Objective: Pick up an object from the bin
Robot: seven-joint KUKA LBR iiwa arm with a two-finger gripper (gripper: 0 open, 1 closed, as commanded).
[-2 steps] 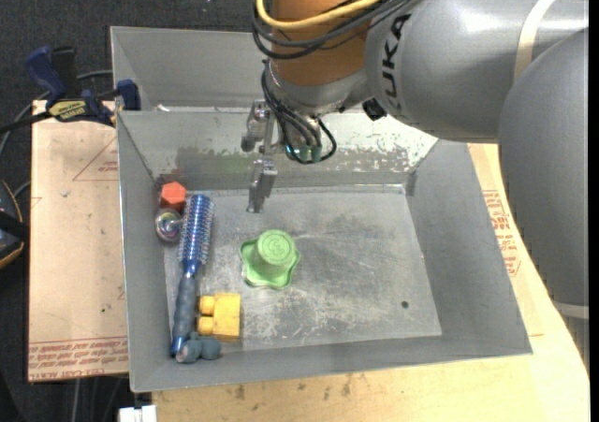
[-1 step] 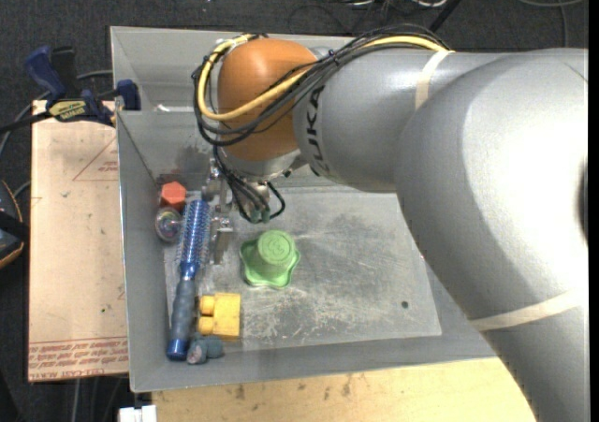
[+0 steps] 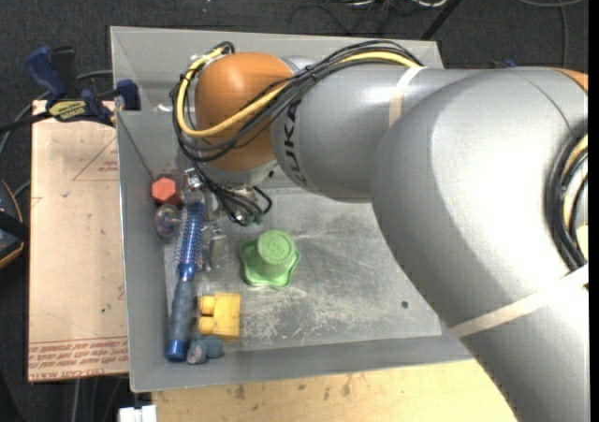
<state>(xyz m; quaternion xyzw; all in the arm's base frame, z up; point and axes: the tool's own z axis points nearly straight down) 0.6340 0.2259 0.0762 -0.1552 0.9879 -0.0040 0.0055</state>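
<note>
I'm down in the left part of the grey bin (image 3: 328, 289), my pincer (image 3: 213, 208) under the wrist's orange cover, over the upper end of the long blue ribbed tool (image 3: 187, 256) lying along the left wall. How wide it stands I can't tell, so I judge this the approach, nothing lifted yet. Green round cap (image 3: 270, 259) just beside, yellow block (image 3: 218, 314) lower, small red piece (image 3: 164, 190) by the wall. Next I'd need to straddle one thing cleanly, clear of wall and neighbours, then close and lift.
</note>
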